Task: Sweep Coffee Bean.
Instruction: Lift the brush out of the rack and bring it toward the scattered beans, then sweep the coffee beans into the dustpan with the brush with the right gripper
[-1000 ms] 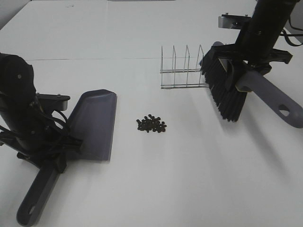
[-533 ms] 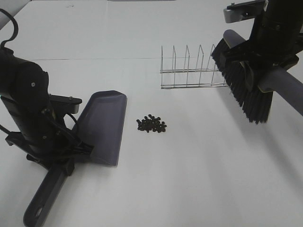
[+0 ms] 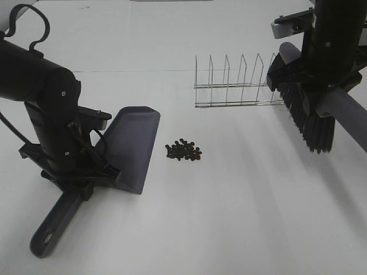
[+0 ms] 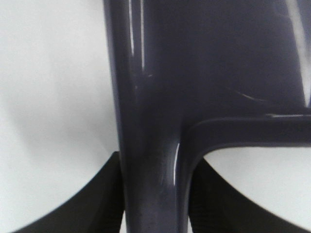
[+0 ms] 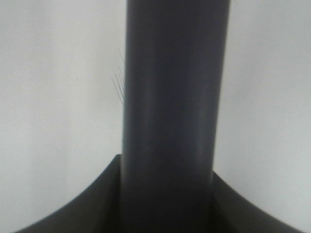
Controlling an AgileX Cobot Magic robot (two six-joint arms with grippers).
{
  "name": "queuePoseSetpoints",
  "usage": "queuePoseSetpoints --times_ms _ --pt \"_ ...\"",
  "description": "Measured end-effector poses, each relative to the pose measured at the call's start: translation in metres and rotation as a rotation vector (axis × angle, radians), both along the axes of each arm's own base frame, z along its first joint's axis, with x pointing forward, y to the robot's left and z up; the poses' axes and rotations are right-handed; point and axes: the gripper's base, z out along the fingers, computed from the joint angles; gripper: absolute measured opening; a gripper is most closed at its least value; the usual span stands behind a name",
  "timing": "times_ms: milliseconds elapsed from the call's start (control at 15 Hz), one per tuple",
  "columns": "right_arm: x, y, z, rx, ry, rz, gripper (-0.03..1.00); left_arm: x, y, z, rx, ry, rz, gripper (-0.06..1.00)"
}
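Observation:
A small heap of dark coffee beans [image 3: 183,150] lies on the white table near the middle. My left gripper [image 3: 86,182] is shut on the handle of a dark grey dustpan [image 3: 135,148], whose open edge faces the beans a short way to their left. The left wrist view shows the dustpan handle [image 4: 150,145] between the fingers. My right gripper [image 3: 321,86] is shut on the grey handle of a brush [image 3: 307,114] with black bristles, held above the table at the far right. The right wrist view shows the brush handle [image 5: 172,116].
A wire rack [image 3: 238,83] stands behind the beans, its right end next to the brush. The dustpan's long handle end [image 3: 49,235] points toward the front left of the table.
The left arm has slid the dustpan to the right, closer to the beans. The right arm has moved the brush to the right and turned it more upright. The beans have not moved.

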Motion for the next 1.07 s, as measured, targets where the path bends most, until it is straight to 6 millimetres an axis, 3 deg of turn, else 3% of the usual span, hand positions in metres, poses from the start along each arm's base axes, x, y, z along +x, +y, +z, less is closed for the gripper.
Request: queuePoseSetpoints --times_ms 267,400,867,1067 --pt "0.002 -0.001 -0.005 -0.015 0.001 -0.027 0.31 0.004 -0.018 -0.003 0.097 0.011 -0.099 0.34" --pt "0.005 0.004 -0.02 -0.03 0.034 -0.035 0.31 0.002 -0.027 -0.006 0.119 0.011 -0.127 0.34" --pt "0.001 0.049 -0.085 -0.104 0.172 0.03 0.31 0.003 -0.026 -0.006 0.149 0.011 -0.137 0.34" --pt "-0.007 0.071 -0.1 -0.061 0.221 0.026 0.31 0.003 -0.026 -0.008 0.162 0.017 -0.141 0.34"
